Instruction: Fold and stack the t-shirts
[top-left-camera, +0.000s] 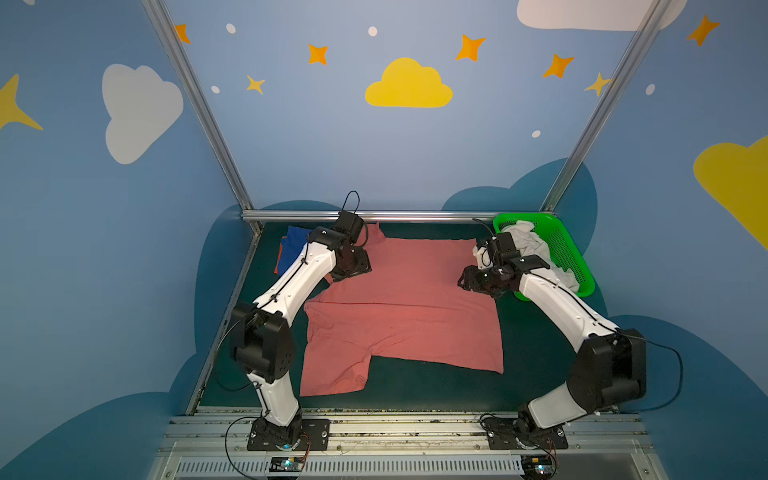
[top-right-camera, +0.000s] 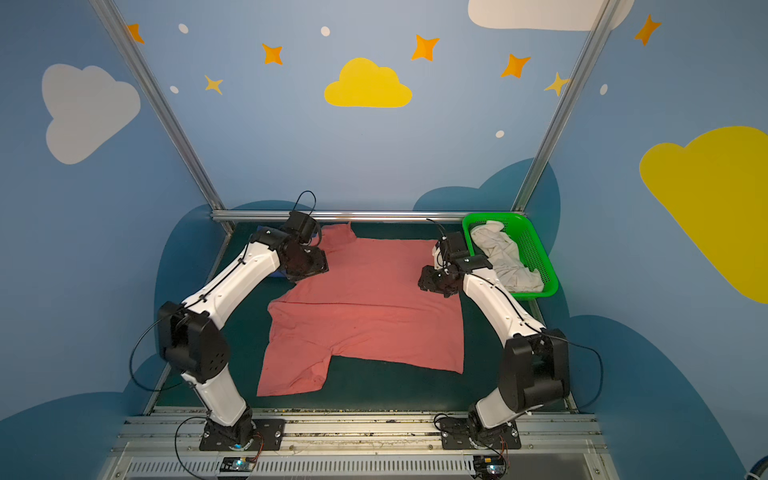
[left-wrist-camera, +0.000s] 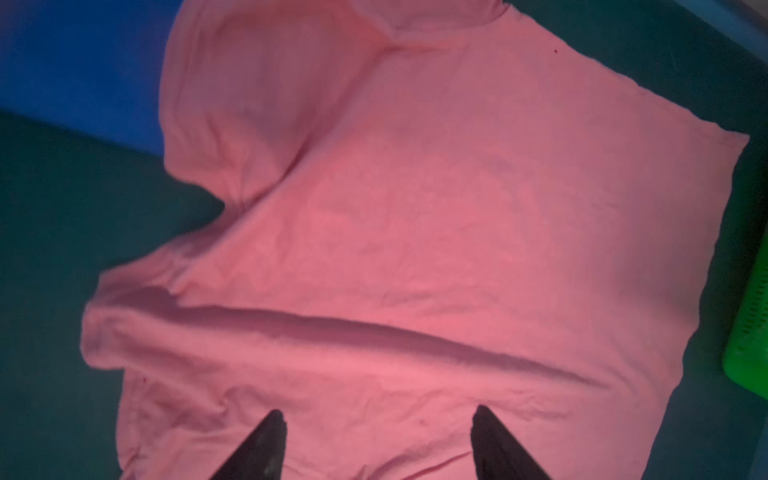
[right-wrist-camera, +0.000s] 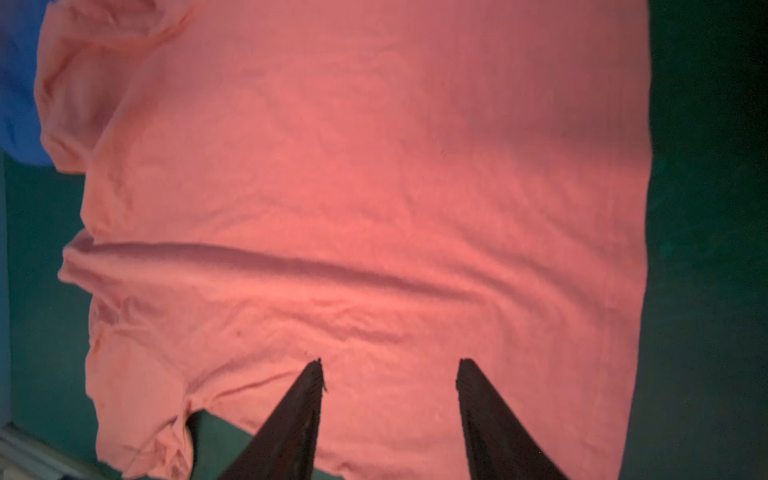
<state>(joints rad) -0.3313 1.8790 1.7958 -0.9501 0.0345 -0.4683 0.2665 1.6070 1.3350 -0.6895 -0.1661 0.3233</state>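
Currently the salmon-pink cotton t-shirt lies spread mid-table on the dark green mat, mostly flat, with one long ridge crease across it. Left gripper and right gripper hover over it, jaws apart, holding nothing. A crumpled white t-shirt sits in the green plastic mesh basket.

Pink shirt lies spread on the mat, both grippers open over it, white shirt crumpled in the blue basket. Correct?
The basket is green, not blue; both top views show it. The rest holds: pink shirt spread, left gripper and right gripper open, white shirt crumpled inside.
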